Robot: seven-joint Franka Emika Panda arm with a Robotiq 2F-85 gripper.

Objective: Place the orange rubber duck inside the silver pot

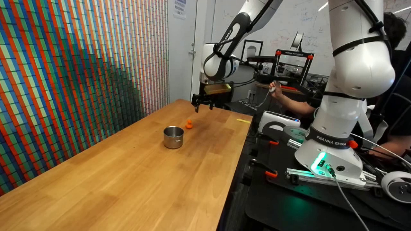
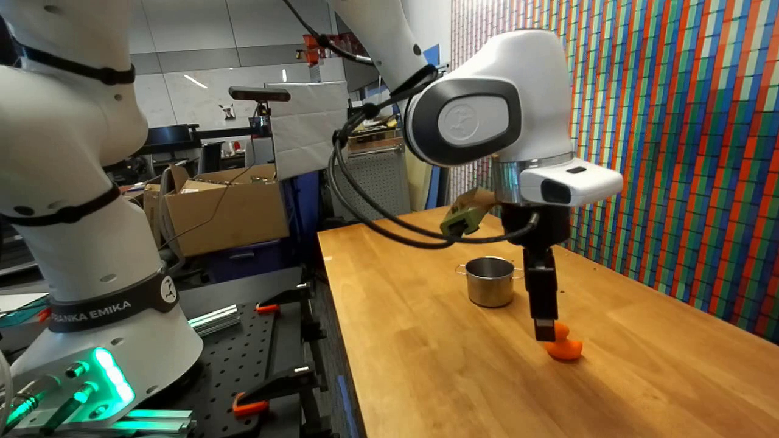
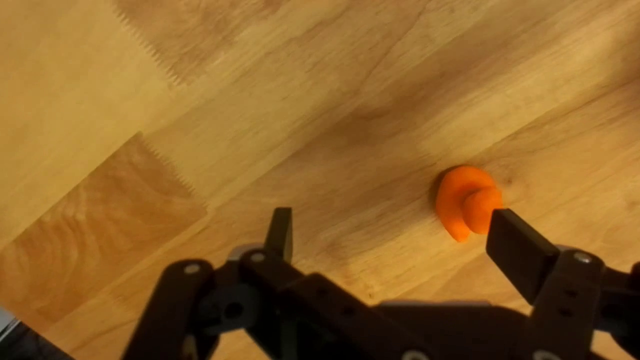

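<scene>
Plainly upright, orange rubber duck [image 3: 467, 202], long axis running up-down in wrist view, facing unclear, tool [image 3: 391, 212] spread wide

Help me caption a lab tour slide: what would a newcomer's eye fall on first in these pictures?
The colourful striped wall along the table in both exterior views would likely catch the eye first. Next comes the white robot arm, its open gripper above the table. Then the bright orange rubber duck stands out, sitting on the table apart from the silver pot.

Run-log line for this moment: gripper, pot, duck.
gripper: open, empty, above table | silver pot: upright on table | orange duck: on table, outside pot
</scene>
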